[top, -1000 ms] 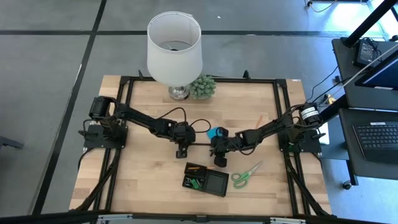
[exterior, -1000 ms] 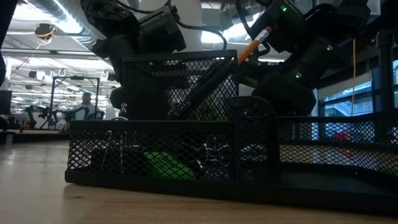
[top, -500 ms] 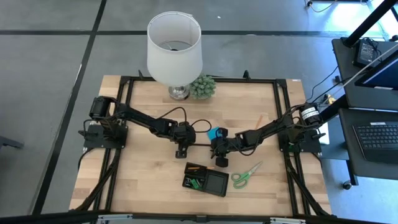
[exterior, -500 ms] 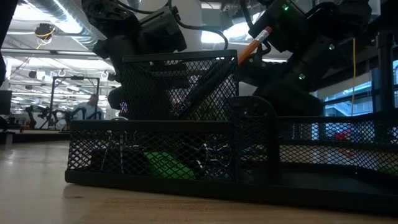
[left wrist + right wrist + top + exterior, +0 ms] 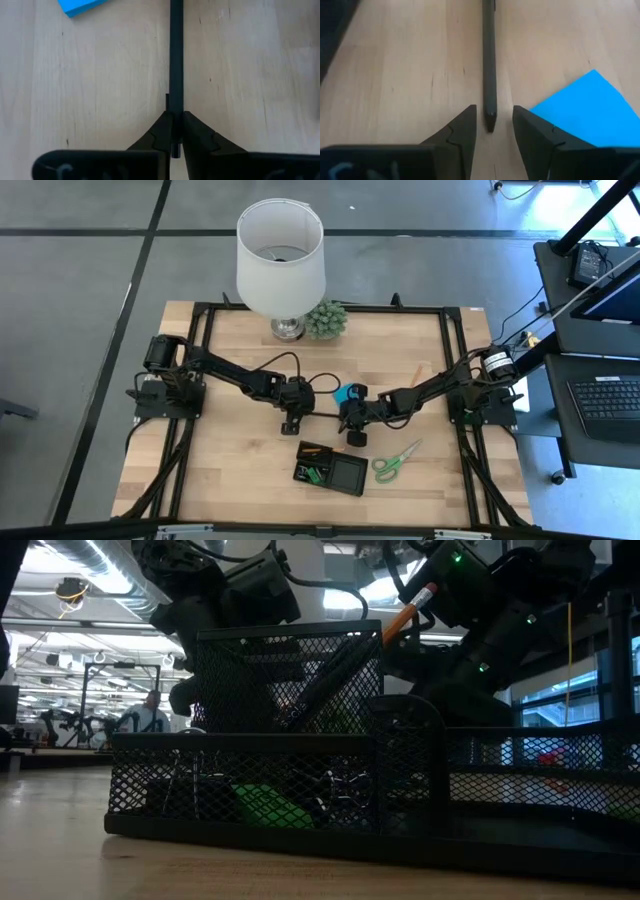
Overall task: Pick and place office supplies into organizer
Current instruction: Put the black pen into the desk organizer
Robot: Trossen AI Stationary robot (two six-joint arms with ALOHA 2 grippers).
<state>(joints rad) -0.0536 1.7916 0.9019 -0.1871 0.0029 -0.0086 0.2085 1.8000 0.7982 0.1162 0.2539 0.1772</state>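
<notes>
A black pen [image 5: 321,414] lies level between my two grippers, above the middle of the table. My left gripper [image 5: 175,131] is shut on one end of it. My right gripper [image 5: 492,122] is open, and its fingers stand on either side of the pen's other end [image 5: 490,117] without touching it. The blue sticky-note pad [image 5: 345,393] lies flat on the wood just beyond them. The black mesh organizer [image 5: 330,470] stands near the table's near edge. It holds an orange pencil [image 5: 405,610], dark pens, clips and a green piece [image 5: 265,808]. Green-handled scissors [image 5: 397,460] lie to its right. My left gripper pinches the black pen between its two fingertips [image 5: 162,131] at the pen's end nearest the table's left [image 5: 175,117]. The fingers come steeply down from the table's left to the pen. The pen runs straight out past them toward my right gripper. Whether it rests on the wood does not show.
A white lamp [image 5: 281,255] and a small green plant [image 5: 326,319] stand at the far edge. A loose orange pencil [image 5: 415,372] lies toward the table's right. Bare wood lies left of the organizer. In the low view a person shows far off in the room behind.
</notes>
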